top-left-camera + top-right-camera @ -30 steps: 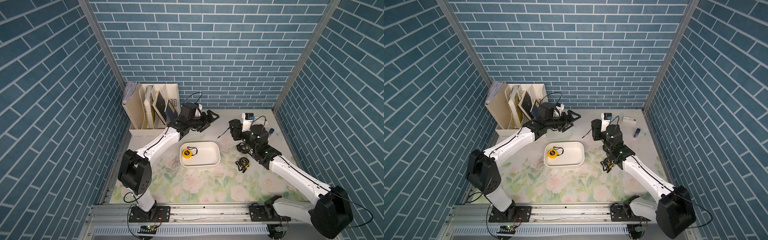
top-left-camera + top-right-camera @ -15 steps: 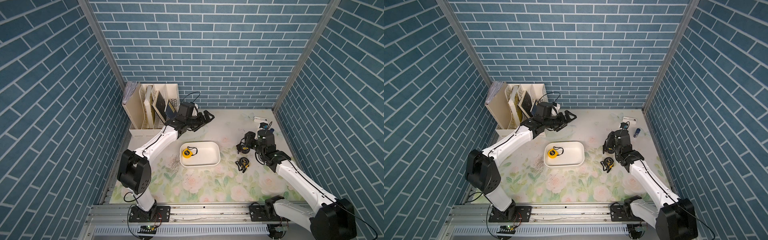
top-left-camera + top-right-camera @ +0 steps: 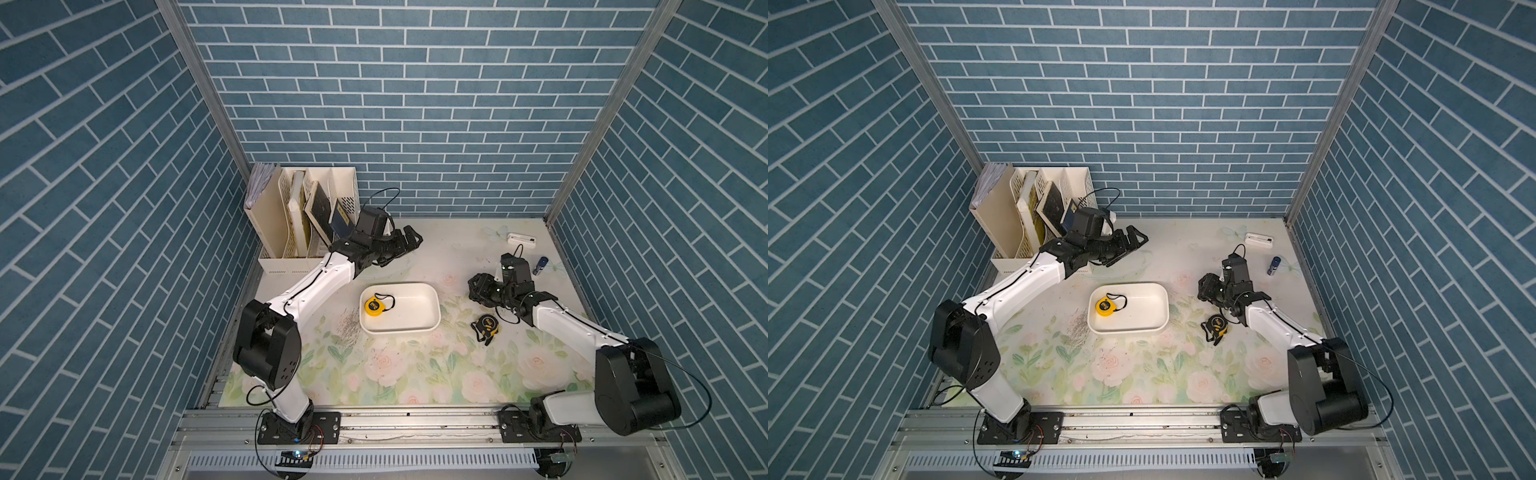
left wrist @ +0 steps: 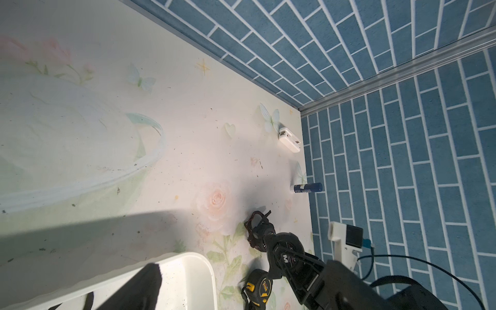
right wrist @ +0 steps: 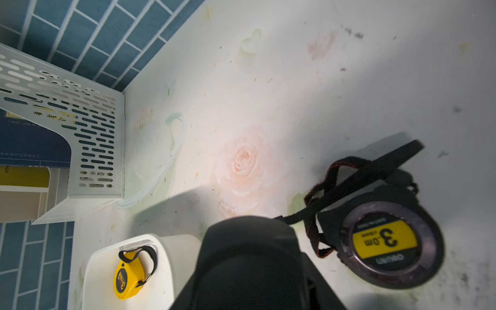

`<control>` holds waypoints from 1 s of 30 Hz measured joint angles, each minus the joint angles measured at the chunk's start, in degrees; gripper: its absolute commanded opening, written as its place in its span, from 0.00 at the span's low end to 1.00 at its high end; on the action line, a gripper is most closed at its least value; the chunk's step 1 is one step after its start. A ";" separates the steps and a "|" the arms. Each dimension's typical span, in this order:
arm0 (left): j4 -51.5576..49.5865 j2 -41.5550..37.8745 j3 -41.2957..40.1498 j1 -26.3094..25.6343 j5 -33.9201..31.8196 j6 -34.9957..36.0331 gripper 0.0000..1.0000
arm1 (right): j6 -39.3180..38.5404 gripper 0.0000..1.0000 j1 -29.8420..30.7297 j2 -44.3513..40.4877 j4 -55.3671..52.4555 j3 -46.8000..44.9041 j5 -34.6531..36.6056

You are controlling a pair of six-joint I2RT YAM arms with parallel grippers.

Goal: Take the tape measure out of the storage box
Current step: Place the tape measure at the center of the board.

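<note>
The box point(image 3: 409, 309) is moulded in smooth, glossy plastic, the yellow tape point(image 3: 373, 305) cased in shiny plastic. The black tape point(image 5: 386, 241) is faced with glossy clear plastic and fitted with a woven strap point(image 5: 389, 163); the surface point(image 3: 415, 374) is covered by a matt printed sheet.

Cream file organizer point(image 3: 266, 224), white case point(image 3: 521, 239), blue tube point(image 3: 540, 264)

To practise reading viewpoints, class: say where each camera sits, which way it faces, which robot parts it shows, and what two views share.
Top views: above the front rail, looking down at the table; both arms whole.
Left wrist: on the left arm, facing the far right corner; own jaws' edge, right arm.
Right wrist: on the right arm, facing the file organizer; own jaws.
Shared: both wrist views show the white box.
</note>
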 measured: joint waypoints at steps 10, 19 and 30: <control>-0.26 -0.33 -1.07 0.00 -0.83 0.13 1.00 | 3.72 0.00 -0.04 8.48 2.58 0.48 -8.59; -0.50 -0.33 -1.27 0.02 -0.92 0.28 1.00 | 3.87 0.00 1.14 11.41 2.64 0.48 -12.44; -0.90 -0.33 -1.27 0.07 -0.94 0.55 1.00 | 3.82 0.00 4.17 13.00 1.60 2.78 -13.46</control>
